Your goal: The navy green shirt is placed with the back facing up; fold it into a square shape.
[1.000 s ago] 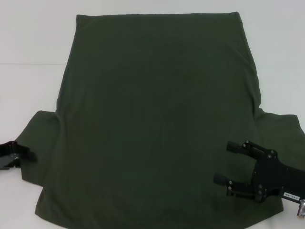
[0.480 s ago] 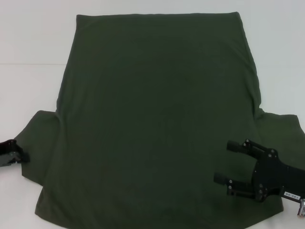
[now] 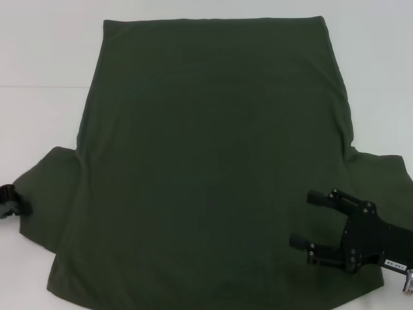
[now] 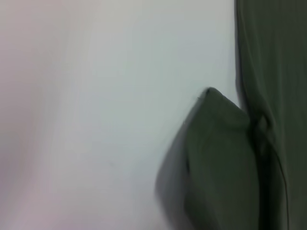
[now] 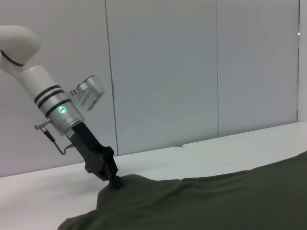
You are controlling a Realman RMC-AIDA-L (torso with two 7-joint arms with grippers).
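A: Right gripper (image 3: 302,219), lower right of the head view: two black fingers spread wide apart, nothing between them, hovering over the navy green shirt (image 3: 213,161) just inward of the right sleeve (image 3: 381,174). Left gripper (image 3: 8,201), far left edge of the same view: tip touching the left sleeve (image 3: 48,194); closed on its edge. From the right wrist view, left gripper (image 5: 114,181) pressed down into a raised hump of sleeve cloth.

B: And the shirt itself?

A: Spread flat, plain back up, filling the middle of the white table (image 3: 39,58); hem at the top of the frame, sleeves lower left and lower right.

B: Risks from here?

A: Probably a shallow pinch on the left sleeve edge, so a slip on the lift. Likely only one layer caught, leaving a skewed, bunched fold. On the right, open fingers descending away from the sleeve edge could simply push cloth and wrinkle it. Uneven lifts between arms would drag the whole garment sideways, spoiling the square.
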